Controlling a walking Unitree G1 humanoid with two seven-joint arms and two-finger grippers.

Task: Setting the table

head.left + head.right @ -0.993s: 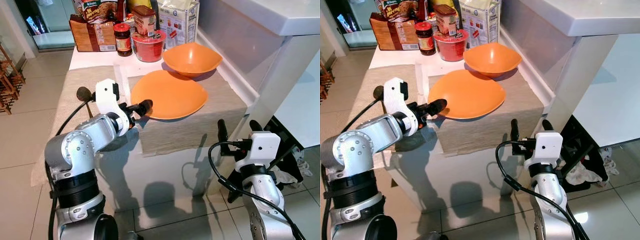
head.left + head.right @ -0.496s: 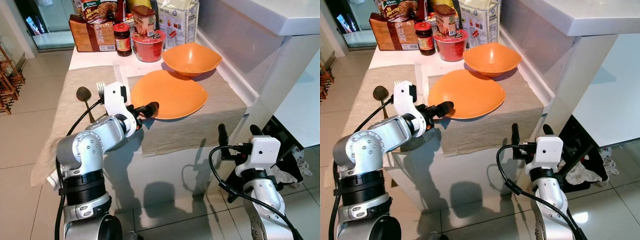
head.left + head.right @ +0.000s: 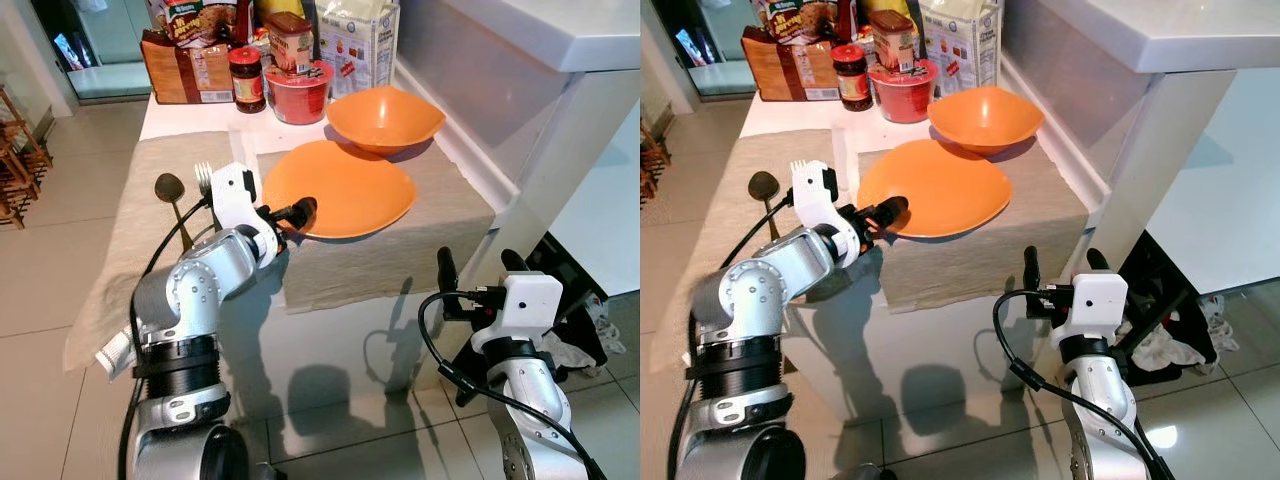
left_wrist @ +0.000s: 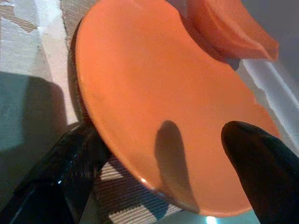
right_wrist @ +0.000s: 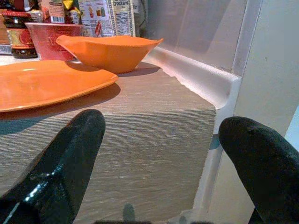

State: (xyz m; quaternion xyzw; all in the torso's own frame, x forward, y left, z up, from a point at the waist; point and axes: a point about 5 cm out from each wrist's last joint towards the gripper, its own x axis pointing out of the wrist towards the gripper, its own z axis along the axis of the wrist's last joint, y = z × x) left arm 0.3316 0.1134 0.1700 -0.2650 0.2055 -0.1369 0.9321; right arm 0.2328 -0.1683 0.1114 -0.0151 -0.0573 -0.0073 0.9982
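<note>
Left tool (image 3: 300, 210) spread wide astride the near rim of the flat orange plate (image 3: 345, 188), not yet gripping.
Right tool (image 3: 478, 262) hangs open in front of the counter (image 3: 200, 110); judged best: close squarely on the rim, lift level, clear the orange bowl (image 3: 385, 117) behind.

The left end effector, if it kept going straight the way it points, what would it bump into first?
Most likely the orange plate. The left end effector is open with its fingers on either side of the plate's near rim, so the rim would slide deeper between them. How close the rim is to the palm is unclear.
</note>
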